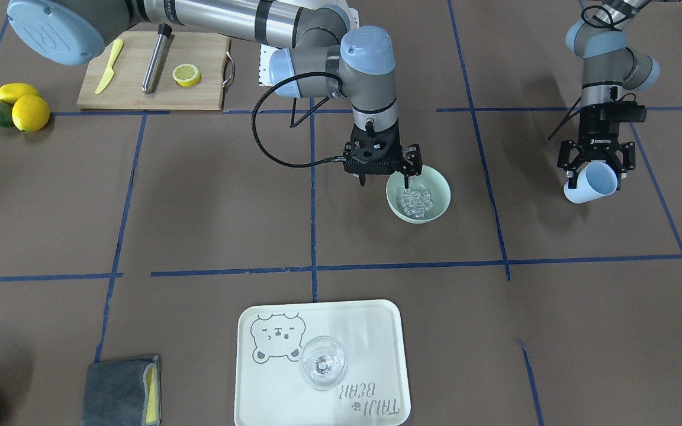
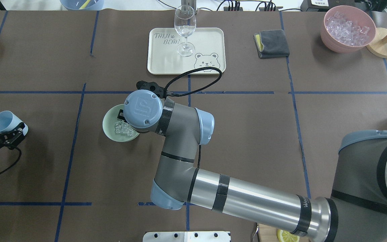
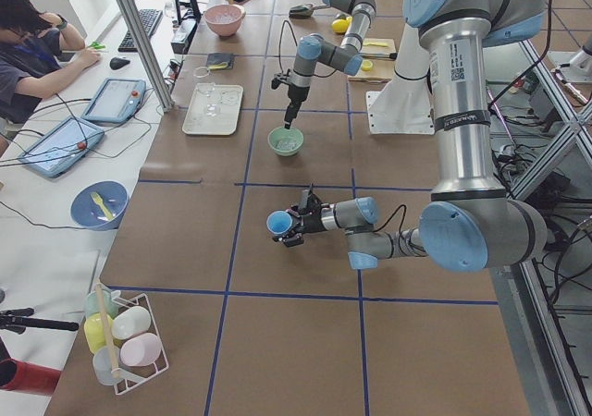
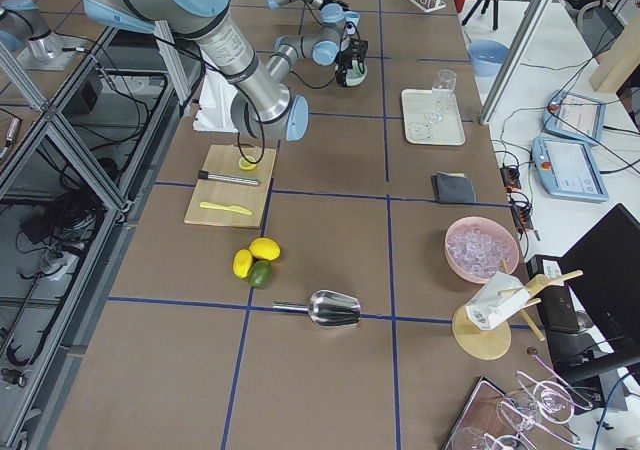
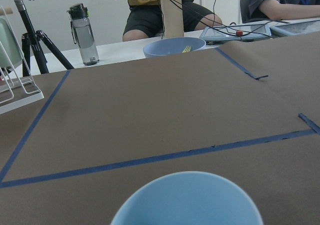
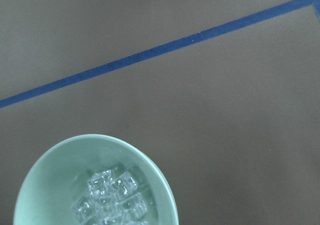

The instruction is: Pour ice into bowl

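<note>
Reading the table from behind the robot, with twelve o'clock at the far edge, the left gripper (image 1: 594,173) sits out at nine o'clock by the table's left margin. Its fingers are clamped on a light blue cup (image 2: 5,121), which lies tipped on its side with its mouth turned toward nine o'clock and held off the brown paper. Well apart from it, toward the centre, stands the mint-green bowl (image 2: 110,129), upright on the paper just inside a blue tape square. The ice (image 1: 415,201) lies heaped in the bottom of the bowl, a cluster of clear little cubes. The right arm reaches in from five o'clock, and its wrist covers the bowl's three o'clock side. The right gripper (image 1: 384,176) hangs point-down there with its jaws apart, gripping nothing. One fingertip dips inside the rim just above the ice and the other is outside the bowl. Whether either touches the rim I cannot tell. Further right, at twelve o'clock, a cream tray (image 2: 210,47) with a bear drawing carries a clear wine glass (image 2: 184,30), standing upright. At one o'clock a folded grey cloth (image 2: 274,42) lies flat. Beyond it, near two o'clock, a pink container (image 2: 331,40) holds more cubes, just beside a round wooden stand (image 2: 383,47).
</note>
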Tool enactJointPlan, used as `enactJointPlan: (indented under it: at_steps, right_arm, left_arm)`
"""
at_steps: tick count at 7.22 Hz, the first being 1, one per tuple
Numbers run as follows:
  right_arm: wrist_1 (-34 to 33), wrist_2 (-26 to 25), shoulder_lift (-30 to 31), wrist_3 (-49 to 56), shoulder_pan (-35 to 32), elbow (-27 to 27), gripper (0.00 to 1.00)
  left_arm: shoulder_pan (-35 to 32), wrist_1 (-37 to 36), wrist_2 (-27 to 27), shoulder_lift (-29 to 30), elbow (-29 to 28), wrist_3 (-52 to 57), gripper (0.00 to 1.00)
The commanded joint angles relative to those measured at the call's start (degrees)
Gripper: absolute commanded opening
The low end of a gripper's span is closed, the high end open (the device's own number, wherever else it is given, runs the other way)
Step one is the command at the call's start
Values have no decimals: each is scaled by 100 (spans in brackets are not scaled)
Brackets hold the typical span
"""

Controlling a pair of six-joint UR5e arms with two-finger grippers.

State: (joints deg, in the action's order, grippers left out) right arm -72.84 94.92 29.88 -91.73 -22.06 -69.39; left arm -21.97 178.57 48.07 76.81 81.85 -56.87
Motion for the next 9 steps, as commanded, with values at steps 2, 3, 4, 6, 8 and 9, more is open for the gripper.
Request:
enactJointPlan:
  at_steps: [2, 3, 4, 6, 8, 9]
  right_arm:
    - [155, -17, -17, -3, 9, 170, 100]
    - [374, -26, -70, -3, 26, 406, 100]
    - [393, -44, -105, -3, 27, 435, 100]
    - [393, -53, -132, -3, 61, 487, 100]
    - [393, -105, -175, 5, 88, 610, 100]
    - [393, -106, -237, 6, 88, 689, 99]
  left_arm:
    - [0, 46, 175, -122, 189, -8, 100]
    - [0, 46, 246, -288, 461, -8, 100]
    - [0, 46, 272, -377, 516, 1, 100]
    - [0, 46, 290, -378, 586, 36, 100]
    - [-18, 46, 404, -386, 700, 53, 100]
    - [-26, 46, 439, -439, 736, 62, 100]
